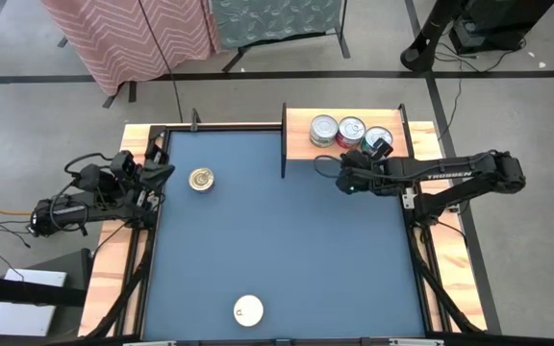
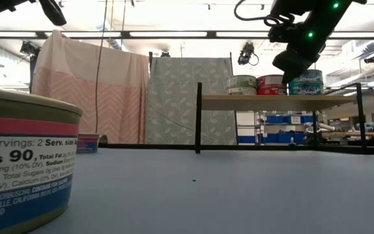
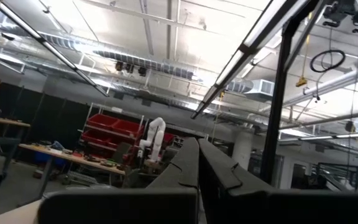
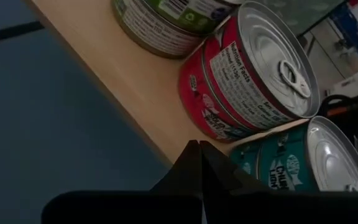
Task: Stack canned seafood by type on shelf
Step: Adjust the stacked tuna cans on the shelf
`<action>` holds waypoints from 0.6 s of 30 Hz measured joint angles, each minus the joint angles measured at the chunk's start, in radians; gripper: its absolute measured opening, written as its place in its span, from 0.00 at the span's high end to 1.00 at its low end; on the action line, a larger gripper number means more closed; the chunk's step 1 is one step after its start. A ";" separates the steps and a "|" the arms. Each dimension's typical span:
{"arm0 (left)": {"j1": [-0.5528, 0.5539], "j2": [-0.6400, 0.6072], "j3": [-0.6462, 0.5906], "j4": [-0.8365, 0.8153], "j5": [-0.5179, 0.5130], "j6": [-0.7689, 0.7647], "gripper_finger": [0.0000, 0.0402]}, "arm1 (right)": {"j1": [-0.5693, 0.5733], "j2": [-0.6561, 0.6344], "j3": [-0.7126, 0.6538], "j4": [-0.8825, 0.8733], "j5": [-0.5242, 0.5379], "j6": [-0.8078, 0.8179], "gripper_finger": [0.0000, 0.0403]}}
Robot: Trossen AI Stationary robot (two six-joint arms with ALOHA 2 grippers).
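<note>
While you look down from the high view, note the shelf point(image 1: 301, 142) at the upper right of the blue table point(image 1: 287, 240), with three stacks of tins point(image 1: 351, 131) in a row on it. The right gripper point(image 1: 346, 177) hangs just below the shelf's front edge, fingers together and holding nothing. The left gripper point(image 1: 162, 173) waits at the table's left edge, also closed and empty. Two tins lie loose — a gold tin point(image 1: 200, 179) at upper left and a white tin point(image 1: 248, 309) at bottom centre.

From the low view, the shelf plank point(image 2: 265, 99) sits at mid-right with its tins on top, and the right gripper point(image 2: 289, 65) hangs right in front of them. The near tin point(image 2: 24, 166) fills the lower left, cut off by the frame.

Through the left wrist view you see only ceiling and room past the closed fingers point(image 3: 197, 171).

Through the right wrist view, the red tins point(image 4: 247, 81) and teal tins point(image 4: 303, 162) sit close to the closed fingertips point(image 4: 197, 158).

My worry: a swing toward the loose tins could clip the row or the dark upright point(image 1: 284, 140) and knock tins off the plank. Fewer tins show than the task suggests, and stacks two high are visible on the shelf — whether any tin sits on another you cannot tell from above.
</note>
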 joint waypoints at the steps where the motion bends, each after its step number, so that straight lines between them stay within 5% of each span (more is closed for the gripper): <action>1: 0.000 0.000 0.000 0.000 0.007 0.000 0.99 | -0.007 0.000 0.000 0.000 0.000 -0.006 1.00; 18: 0.000 0.000 0.000 0.005 0.029 -0.005 0.99 | -0.157 0.000 0.000 -0.002 0.004 -0.062 1.00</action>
